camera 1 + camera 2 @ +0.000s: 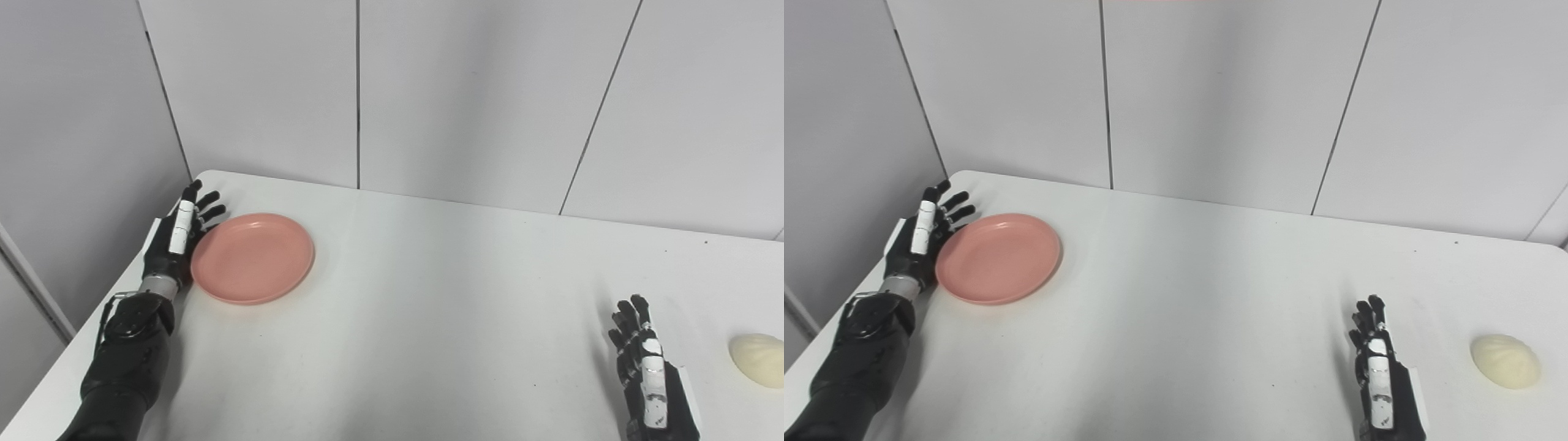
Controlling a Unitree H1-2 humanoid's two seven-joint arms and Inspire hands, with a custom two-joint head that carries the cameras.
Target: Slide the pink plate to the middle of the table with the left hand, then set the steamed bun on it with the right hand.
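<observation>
The pink plate [252, 257] lies flat on the white table [429, 306] near its far left corner. My left hand [179, 236] is open, fingers spread, its palm against the plate's left rim. The steamed bun [1505, 361], pale cream and rounded, rests near the table's right edge. My right hand [1377, 373] is open and empty, resting low at the front right, a short way left of the bun and apart from it.
Grey wall panels [429, 92] stand close behind the table's far edge and along its left side. The table's left edge runs right beside my left forearm [125, 361].
</observation>
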